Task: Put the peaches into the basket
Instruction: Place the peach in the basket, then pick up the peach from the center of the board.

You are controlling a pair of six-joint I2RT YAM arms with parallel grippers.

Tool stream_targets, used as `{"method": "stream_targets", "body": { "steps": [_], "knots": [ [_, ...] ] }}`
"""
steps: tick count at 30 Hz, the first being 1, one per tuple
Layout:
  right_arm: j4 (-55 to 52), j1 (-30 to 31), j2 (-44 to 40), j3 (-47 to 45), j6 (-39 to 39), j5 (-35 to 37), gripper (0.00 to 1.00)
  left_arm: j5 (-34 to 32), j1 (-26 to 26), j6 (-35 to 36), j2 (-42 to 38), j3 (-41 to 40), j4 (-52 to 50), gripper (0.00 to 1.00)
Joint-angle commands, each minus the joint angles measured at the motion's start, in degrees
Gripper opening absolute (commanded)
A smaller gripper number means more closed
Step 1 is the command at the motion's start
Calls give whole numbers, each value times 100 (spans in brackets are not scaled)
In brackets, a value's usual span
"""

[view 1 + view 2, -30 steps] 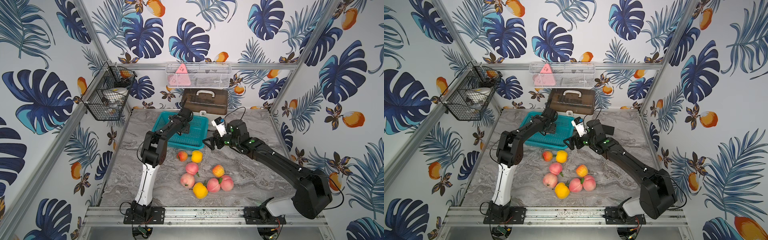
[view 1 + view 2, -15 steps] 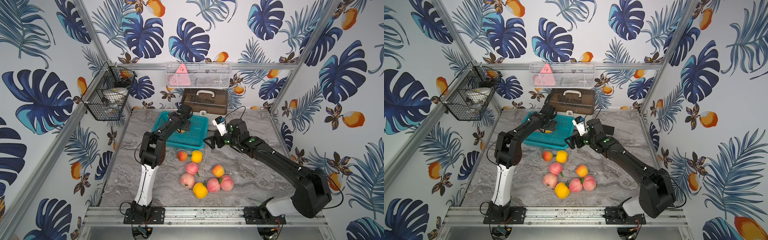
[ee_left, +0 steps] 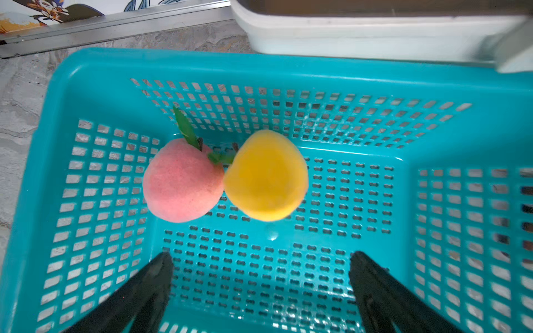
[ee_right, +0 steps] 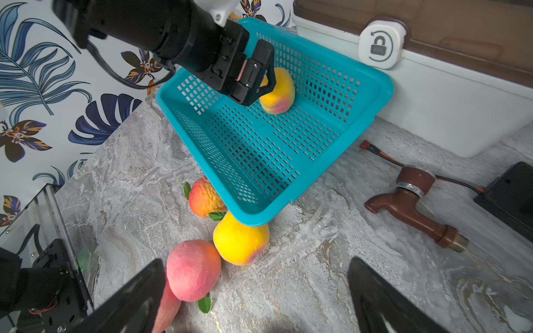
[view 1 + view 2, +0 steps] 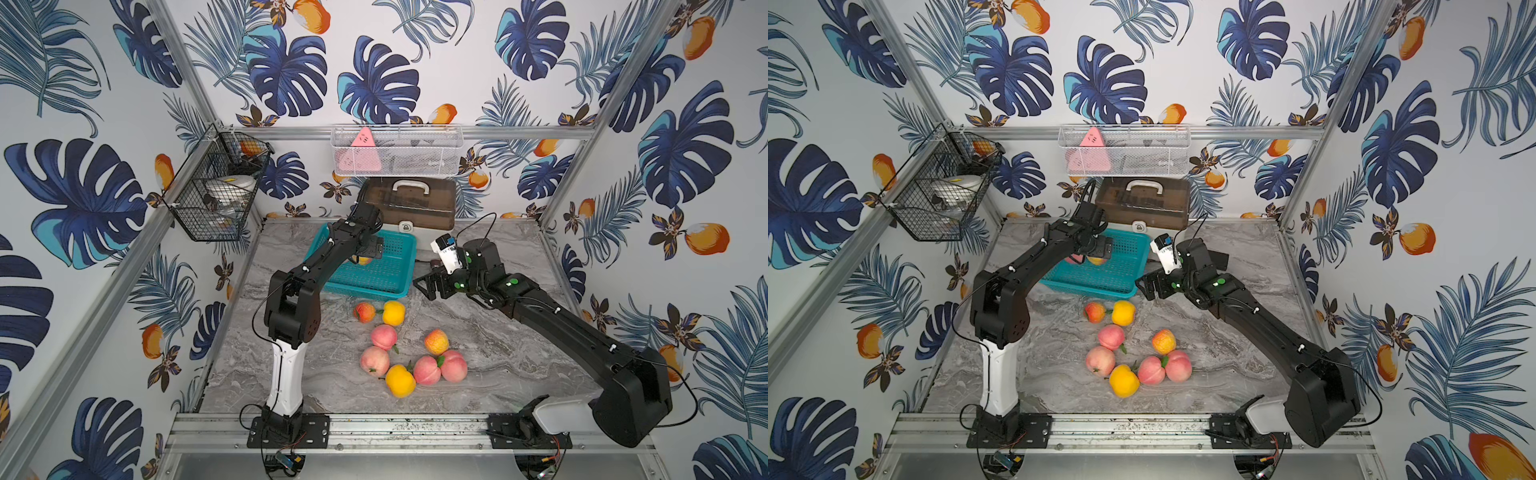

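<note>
In the teal lattice basket [image 3: 288, 69] a pink peach [image 3: 181, 181] with a green leaf is touched by a yellow peach [image 3: 265, 176]. Both are seen just beyond the left hand [image 3: 261, 258], whose jaws are spread (empty). The right hand [image 4: 255, 263] is likewise spread, near eight loose peaches [image 5: 383, 336] on the desk [image 5: 498, 353].

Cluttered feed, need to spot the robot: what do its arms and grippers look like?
Both arms are black with thin black cables. The left arm has a white lower link; the right arm has a white base shell, green dots and a white wrist module. The left gripper and right gripper have black tapering fingers.
</note>
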Motion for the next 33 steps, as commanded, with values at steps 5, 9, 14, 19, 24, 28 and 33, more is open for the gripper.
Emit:
{"method": "stream_targets", "body": {
  "steps": [5,9,14,19,24,28,33],
  "knots": [
    [-700,313,-370,-88,221,747,100,351,-41,-111,-983,-838,-8,99],
    [-949,619,-525,-131,296,1024,100,609,-86,-131,-1680,-1527,55,99],
    [-1064,926,-717,-247,595,1287,100,835,-278,-140,-2508,-2320,-9,99],
    [-1425,1212,-828,-252,993,1650,100,971,-564,-131,-3250,-2875,-205,99],
    [-1563,1749,-1116,-390,1284,1947,100,1315,-825,-255,-3922,-3446,-327,99],
    [-1406,1975,-1415,-735,1358,1796,100,1590,-1048,-417,-4300,-3900,-382,99],
    [-1099,2240,-1843,-1125,1118,1531,100,1909,-1345,-795,-4764,-4485,-340,99]
  ]
}}
